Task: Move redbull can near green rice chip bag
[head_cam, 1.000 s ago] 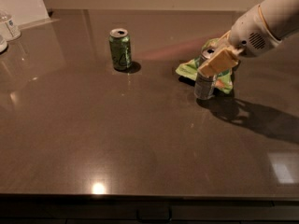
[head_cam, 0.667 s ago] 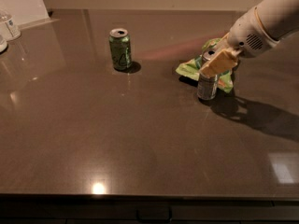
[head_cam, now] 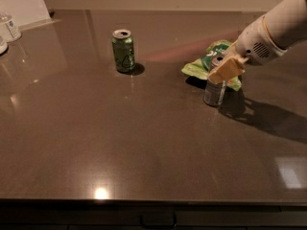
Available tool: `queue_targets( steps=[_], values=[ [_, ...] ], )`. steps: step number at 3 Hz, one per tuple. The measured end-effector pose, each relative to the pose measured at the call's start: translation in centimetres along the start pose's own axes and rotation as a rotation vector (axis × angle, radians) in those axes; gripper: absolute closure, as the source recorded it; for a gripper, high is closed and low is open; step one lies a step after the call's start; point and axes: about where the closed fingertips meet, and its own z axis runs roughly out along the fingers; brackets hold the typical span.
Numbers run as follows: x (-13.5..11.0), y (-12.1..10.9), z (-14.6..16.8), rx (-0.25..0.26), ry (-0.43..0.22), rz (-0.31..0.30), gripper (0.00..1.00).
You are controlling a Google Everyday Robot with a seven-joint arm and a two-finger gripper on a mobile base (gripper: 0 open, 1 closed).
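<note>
The redbull can [head_cam: 214, 91], slim and silver-grey, stands upright on the dark table right in front of the green rice chip bag [head_cam: 200, 66], which lies crumpled just behind it. My gripper [head_cam: 220, 73] reaches in from the upper right on a white arm. Its tan fingers [head_cam: 226, 70] are opening around the upper part of the can and hide most of the top. The can's base is at or just above the tabletop.
A shorter green can [head_cam: 123, 50] stands upright at the back, left of centre. A clear plastic cup [head_cam: 9, 27] sits at the far left edge beside a white panel. The table's front edge [head_cam: 153, 202] runs along the bottom.
My gripper and the redbull can have shifted slightly to the right together, staying beside the bag. The green can has not moved.
</note>
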Motion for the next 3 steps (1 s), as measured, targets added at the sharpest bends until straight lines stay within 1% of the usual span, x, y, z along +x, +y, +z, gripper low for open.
queue_targets(
  steps=[1,2,3],
  values=[
    [-0.04,0.00,0.00,0.001,-0.001,0.000,0.13],
    [-0.13,0.10,0.04,0.000,0.000,-0.002,0.00],
    [-0.13,0.10,0.04,0.000,0.000,-0.002,0.00]
  ],
)
